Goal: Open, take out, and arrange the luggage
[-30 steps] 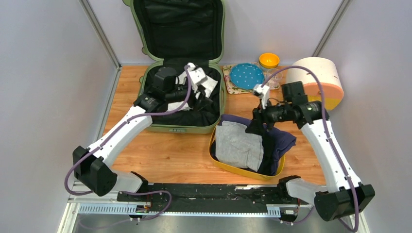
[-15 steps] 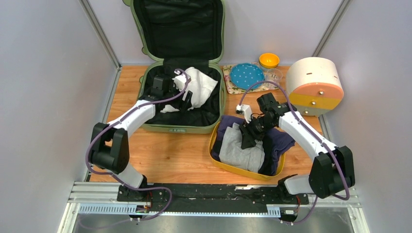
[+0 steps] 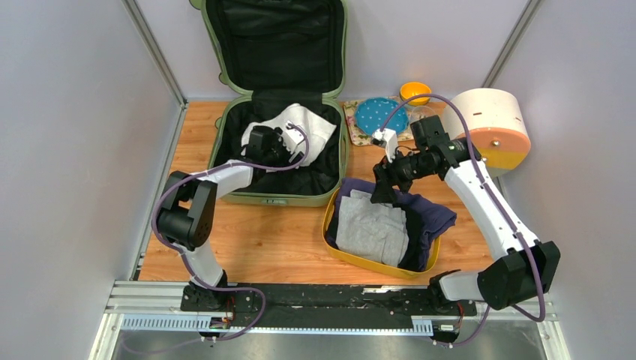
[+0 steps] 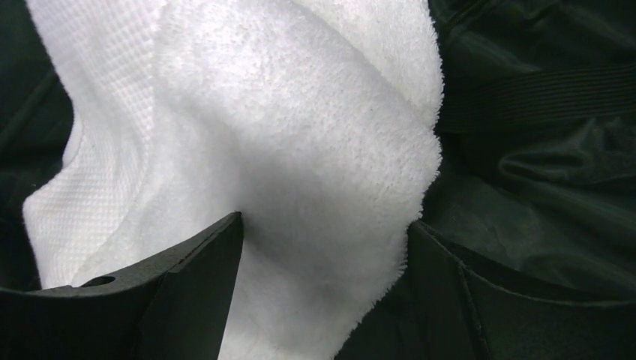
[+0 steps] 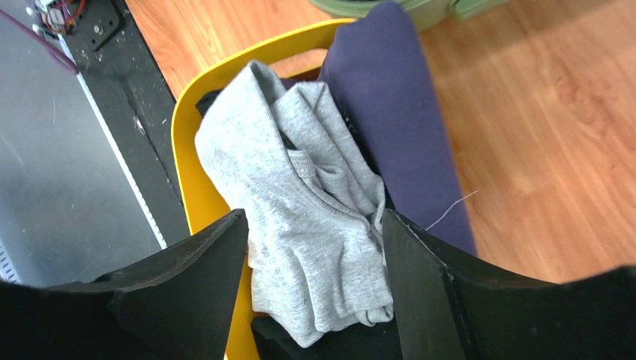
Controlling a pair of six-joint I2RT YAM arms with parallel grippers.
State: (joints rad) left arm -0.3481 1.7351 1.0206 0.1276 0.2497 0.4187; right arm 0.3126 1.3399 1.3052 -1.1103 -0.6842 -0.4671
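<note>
Wooden surface (image 3: pixel 262 240), grey walls (image 3: pixel 75 150), green luggage (image 3: pixel 285 199), left claw (image 4: pixel 324 225) spread around its white towel (image 4: pixel 300 112), right claw (image 5: pixel 313 217) open over yellow tray (image 5: pixel 187 172)

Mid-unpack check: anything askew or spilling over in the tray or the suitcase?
Yes. The navy garment spills over the right side of the yellow tray onto the table, and the grey garment on top lies rumpled. In the luggage, the white towel is bunched up, not folded.

Centre right, a yellow tray (image 3: pixel 327 223) holds a grey garment (image 3: pixel 371 229) over navy cloth (image 3: pixel 436 214). Upper right: blue dotted plate (image 3: pixel 373 116), orange bowl (image 3: pixel 415 91), round cream-and-orange box (image 3: pixel 491 120).
</note>
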